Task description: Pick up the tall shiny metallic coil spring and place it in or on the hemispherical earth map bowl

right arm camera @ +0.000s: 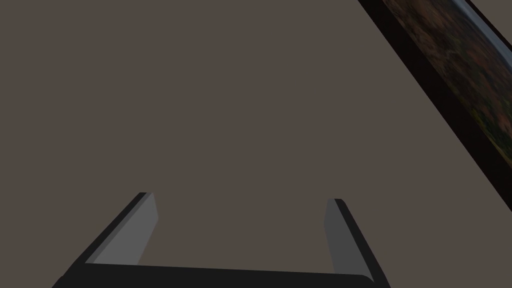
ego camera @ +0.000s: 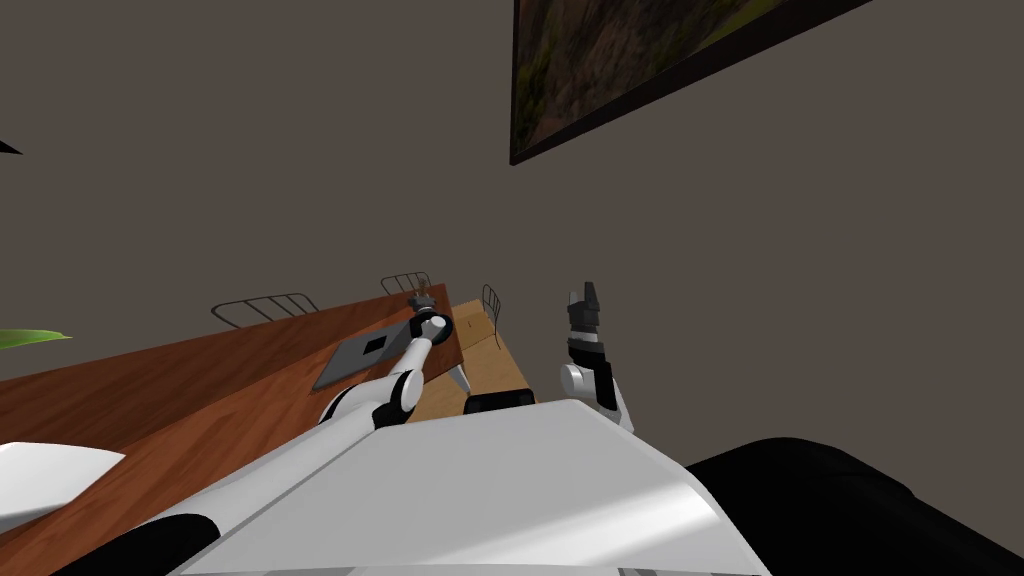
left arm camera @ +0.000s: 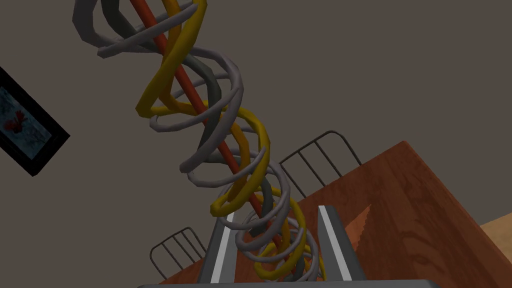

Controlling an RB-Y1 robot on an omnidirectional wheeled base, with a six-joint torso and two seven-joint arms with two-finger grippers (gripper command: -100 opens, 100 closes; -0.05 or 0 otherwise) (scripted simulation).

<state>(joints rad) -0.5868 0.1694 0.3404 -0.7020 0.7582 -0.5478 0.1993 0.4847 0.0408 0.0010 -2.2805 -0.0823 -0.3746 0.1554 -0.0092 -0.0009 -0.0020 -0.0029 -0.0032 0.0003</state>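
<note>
the left gripper [left arm camera: 276, 210] is clamped on the lower end of the coil spring [left arm camera: 202, 106], its two fingers [left arm camera: 222, 245] drawn in closer than their open spread and pressing the bottom coils from either side. the spring is tall and loose (grey, yellow and dark strands wound round a thin red rod) and it rises away from the gripper at a slant, its upper coils seen against the brown-grey wall. under the gripper lies the reddish wooden table [left arm camera: 415, 200], with two wire chair backs [left arm camera: 320, 155] standing past its far edge; whether the spring's foot touches the tabletop i cannot tell. in the head view the left arm reaches out over the table to its far end, its forearm just beside a flat grey slab [ego camera: 355, 358] lying on the wood. the right gripper [right arm camera: 240, 197] is held up off to the table's right, fingers spread wide and holding nothing.
</note>
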